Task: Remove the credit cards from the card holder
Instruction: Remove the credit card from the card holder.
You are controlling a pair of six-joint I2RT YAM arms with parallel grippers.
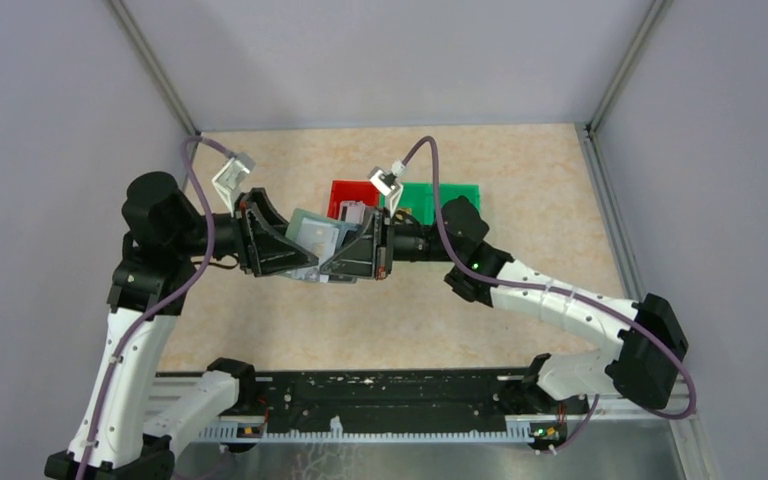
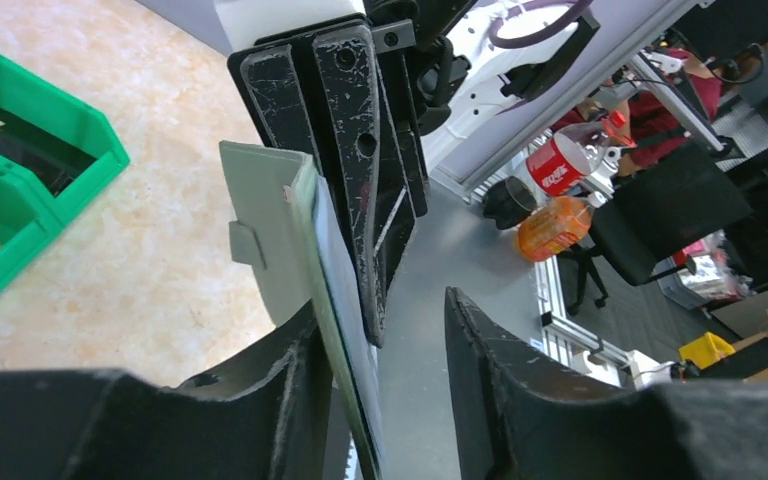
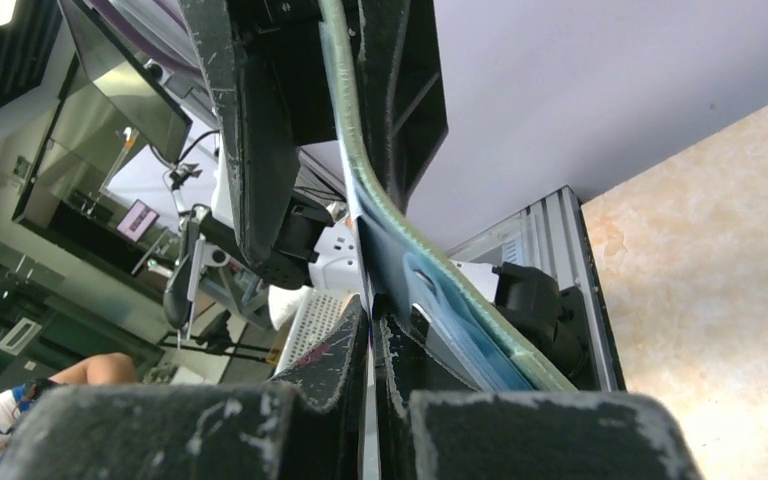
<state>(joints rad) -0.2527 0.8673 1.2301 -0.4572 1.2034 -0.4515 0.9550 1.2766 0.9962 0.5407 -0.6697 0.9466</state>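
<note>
The pale grey-green card holder (image 1: 312, 236) hangs above the table between both grippers. In the left wrist view the card holder (image 2: 265, 225) leans against one left finger, and a wide gap separates it from the other finger. My left gripper (image 2: 380, 305) is open. The right gripper's fingers (image 2: 345, 150) reach in from the side. In the right wrist view my right gripper (image 3: 372, 320) is shut on the thin pale edge of a credit card (image 3: 371, 420). Beside it are the holder's blue inner pockets (image 3: 455, 315). The left gripper's fingers (image 3: 260, 150) flank the card holder's (image 3: 360, 180) far end.
A red bin (image 1: 348, 193) and a green bin (image 1: 450, 197) stand side by side on the beige table just behind the grippers. The green bin (image 2: 40, 170) holds something dark. Grey walls enclose the table, and a metal rail (image 1: 380, 405) runs along the near edge.
</note>
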